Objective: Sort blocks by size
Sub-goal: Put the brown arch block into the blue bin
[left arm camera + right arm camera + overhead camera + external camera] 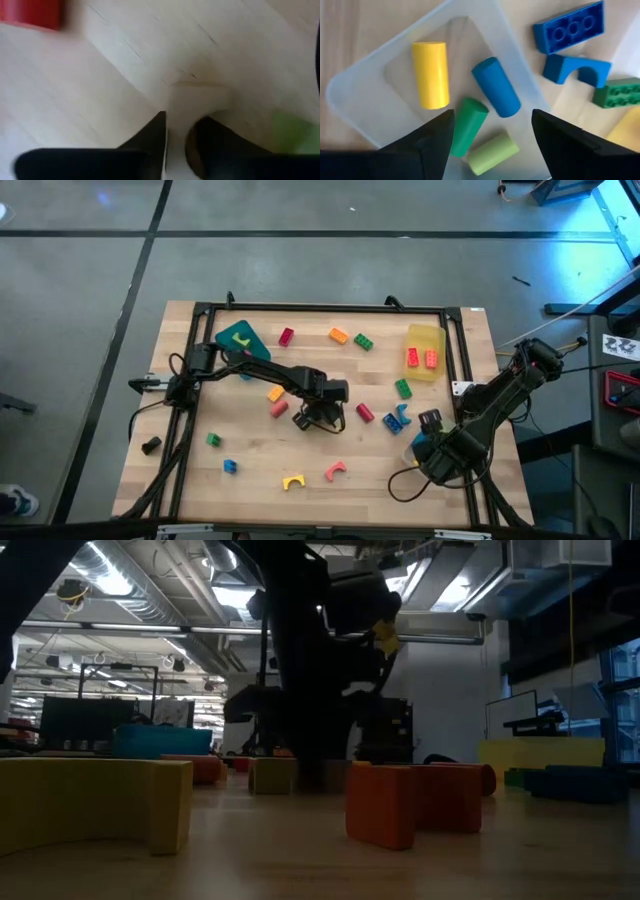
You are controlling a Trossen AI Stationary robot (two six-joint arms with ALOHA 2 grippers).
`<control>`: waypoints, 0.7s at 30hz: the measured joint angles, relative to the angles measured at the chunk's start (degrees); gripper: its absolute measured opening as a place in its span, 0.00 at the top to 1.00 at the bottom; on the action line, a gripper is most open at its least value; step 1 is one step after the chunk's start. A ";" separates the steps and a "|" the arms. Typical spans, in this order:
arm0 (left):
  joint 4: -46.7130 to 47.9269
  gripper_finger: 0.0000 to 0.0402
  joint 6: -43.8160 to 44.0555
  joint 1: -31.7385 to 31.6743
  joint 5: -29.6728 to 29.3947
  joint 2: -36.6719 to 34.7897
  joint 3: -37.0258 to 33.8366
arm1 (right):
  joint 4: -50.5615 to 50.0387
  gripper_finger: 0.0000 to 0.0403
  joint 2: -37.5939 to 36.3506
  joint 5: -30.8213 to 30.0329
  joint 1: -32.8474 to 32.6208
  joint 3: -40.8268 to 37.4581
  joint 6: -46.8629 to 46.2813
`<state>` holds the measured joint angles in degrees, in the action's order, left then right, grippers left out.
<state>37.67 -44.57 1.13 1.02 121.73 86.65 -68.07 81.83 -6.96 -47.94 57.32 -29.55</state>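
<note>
- High view: the blocks (365, 412) lie scattered over the table (250, 450). A red cylinder lies near centre, a yellow arch (292, 482) and a pink arch (335, 471) toward 6 o'clock, and loose bricks toward 12.
- Two red-orange bricks (421, 358) sit in the yellow tray (425, 335) at about 2 o'clock. The teal tray (243, 340) is at 11.
- The clear tray (365, 75), at about 4 o'clock, holds four cylinders: yellow (430, 75), blue (496, 87), green (467, 127) and pale green (492, 152).
- The left gripper (318, 420) hangs low at table centre. Its fingers (150, 137) are drawn nearly together with a pale arch between them.
- It needs to close on the arch.
- The right gripper (492, 117) hovers over the clear tray, fingers spread wide and empty.
</note>
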 joint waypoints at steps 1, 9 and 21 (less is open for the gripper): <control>0.06 0.84 0.08 0.00 -0.07 0.00 0.09 | 0.02 0.34 0.00 -0.73 0.00 0.00 0.02; 2.57 0.93 6.34 -0.11 -0.47 -0.57 4.17 | -1.44 0.34 0.01 -2.58 3.40 1.78 -0.16; 20.83 0.92 13.36 -5.03 -20.89 -11.18 6.54 | -3.76 0.34 0.01 -10.86 14.01 7.19 10.83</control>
<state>58.50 -31.22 -3.90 -19.87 110.55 93.19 -71.82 81.84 -17.82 -33.93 64.51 -18.73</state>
